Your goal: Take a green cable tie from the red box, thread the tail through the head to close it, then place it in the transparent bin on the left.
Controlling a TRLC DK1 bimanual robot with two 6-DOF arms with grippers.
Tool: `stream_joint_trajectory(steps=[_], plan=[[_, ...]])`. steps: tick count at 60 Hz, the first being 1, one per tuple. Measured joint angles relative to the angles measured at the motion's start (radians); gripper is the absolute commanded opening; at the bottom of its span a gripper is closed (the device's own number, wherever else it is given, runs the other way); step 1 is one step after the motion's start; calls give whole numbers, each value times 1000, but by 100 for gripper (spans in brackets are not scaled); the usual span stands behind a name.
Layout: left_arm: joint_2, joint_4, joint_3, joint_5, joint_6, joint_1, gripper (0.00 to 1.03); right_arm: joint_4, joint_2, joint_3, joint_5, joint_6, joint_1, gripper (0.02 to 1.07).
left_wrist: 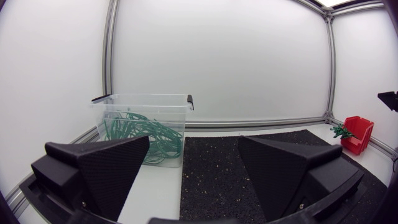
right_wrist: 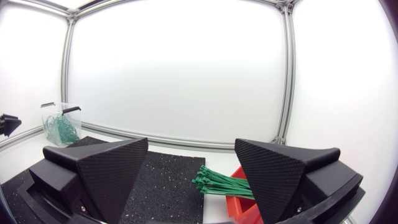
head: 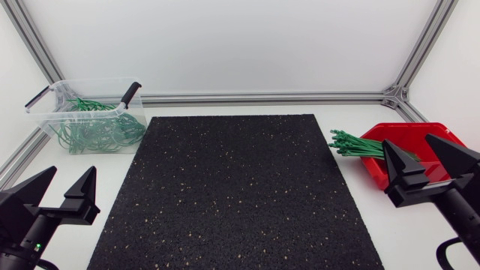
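Observation:
A red box at the table's right holds a bundle of straight green cable ties that stick out over its left edge; the right wrist view shows the box and the ties just ahead of my right gripper. A transparent bin at the back left holds several closed green ties; the bin stands ahead of my left gripper. My left gripper rests at the front left, open and empty. My right gripper stands open beside the red box, holding nothing.
A black speckled mat covers the middle of the white table. An aluminium frame rail runs along the back, with slanted posts at both sides. The bin has black handles.

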Motion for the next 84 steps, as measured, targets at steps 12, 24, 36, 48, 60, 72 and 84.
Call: stream_joint_trajectory(steps=[12,24,36,48,60,72,84], plan=[[0,0,0,0,0,0,100,-91,266,245,-20,3,-31,103],[0,0,0,0,0,0,100,-238,492,416,-82,-78,-95,103],[0,0,0,0,0,0,100,-401,718,594,-221,-370,-178,103],[0,0,0,0,0,0,100,-539,918,700,-290,-658,-245,103],[0,0,0,0,0,0,100,-673,1080,787,-299,-900,-283,103],[0,0,0,0,0,0,100,-621,1130,745,-290,-1120,-299,100],[0,-1,0,0,0,0,100,-559,1217,661,-269,-1344,-317,100]])
